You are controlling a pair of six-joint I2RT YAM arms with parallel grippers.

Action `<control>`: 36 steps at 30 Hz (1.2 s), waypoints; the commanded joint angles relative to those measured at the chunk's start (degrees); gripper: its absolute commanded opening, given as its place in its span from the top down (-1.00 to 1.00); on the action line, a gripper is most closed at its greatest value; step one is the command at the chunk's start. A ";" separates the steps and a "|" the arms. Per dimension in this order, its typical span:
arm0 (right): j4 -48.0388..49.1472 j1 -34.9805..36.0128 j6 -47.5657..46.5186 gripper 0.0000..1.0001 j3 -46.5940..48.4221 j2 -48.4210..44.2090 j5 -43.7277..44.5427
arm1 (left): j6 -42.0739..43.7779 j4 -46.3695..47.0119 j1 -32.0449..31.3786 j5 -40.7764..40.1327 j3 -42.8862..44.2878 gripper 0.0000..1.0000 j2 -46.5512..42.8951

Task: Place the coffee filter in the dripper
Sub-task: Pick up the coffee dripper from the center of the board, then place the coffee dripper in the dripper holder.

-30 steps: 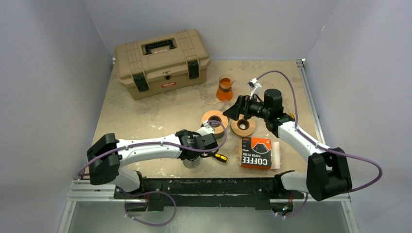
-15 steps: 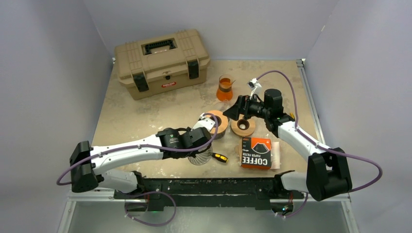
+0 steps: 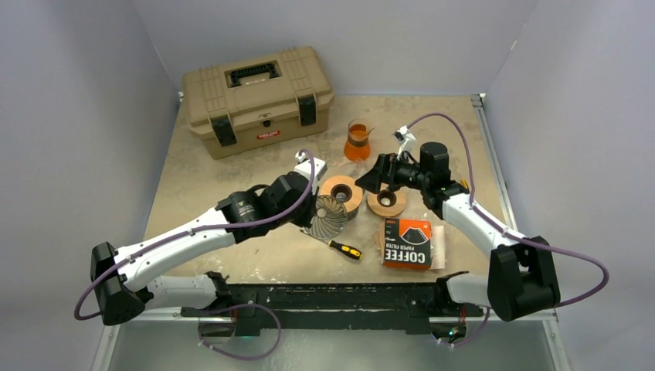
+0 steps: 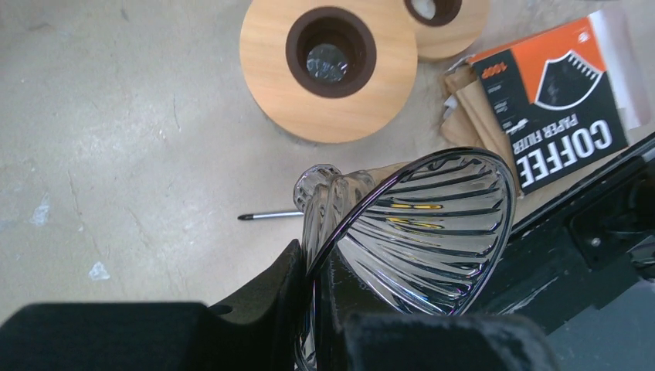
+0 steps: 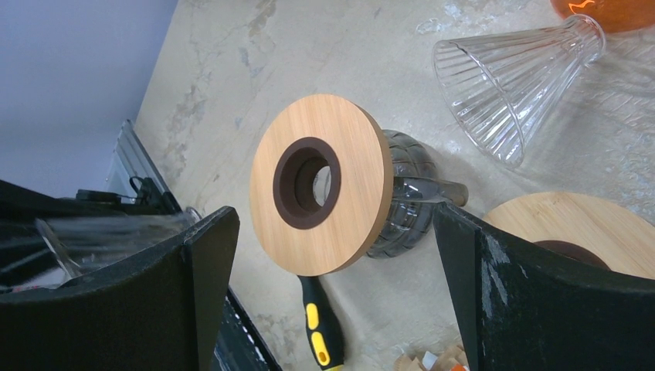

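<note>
Since it is thin brown paper, the coffee filter [image 4: 462, 104] is judged very light, limp, easily creased, and likely to lift several sheets at once.
- Location: near-right part of the desk [image 3: 232, 178], edges showing from under the orange-and-black filter pack [image 3: 407, 242]. No gripper holds one.
- Suggested hold: pinch a single exposed edge where it sticks out past the pack, not the pack itself.

Dripper [image 4: 432, 232]: ribbed clear glass cone, judged hard, slippery and breakable. It is held tilted above the desk by the left gripper [image 4: 309, 282], jaws closed on its rim.

Right gripper [image 5: 336, 224]: jaws spread wide, empty, hovering above the wooden pieces.

Surroundings:
- Wooden-collared glass stand [image 4: 330, 108], just beyond the dripper.
- Second wooden ring [image 3: 386, 202], beside the stand, between the right gripper and the pack.
- Screwdriver [image 3: 340, 247], lying left of the pack.
- Another glass cone [image 5: 502, 85], apparently on its side by the orange beaker [image 3: 357, 143].
- Toolbox [image 3: 257, 97], well apart at the back.

Obstructions: the pack rests on the filters, and the screwdriver and ring crowd the approach.
</note>
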 commanded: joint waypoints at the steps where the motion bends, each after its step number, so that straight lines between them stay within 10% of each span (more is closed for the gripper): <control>1: -0.51 0.29 -2.03 -0.97 2.12 -2.83 0.25 | -0.40 7.17 1.89 3.18 0.39 1.00 -2.37; 36: -7.04 10.62 -3.23 -0.94 10.60 -0.60 5.22 | -4.09 19.43 20.24 13.88 -7.37 1.00 -3.07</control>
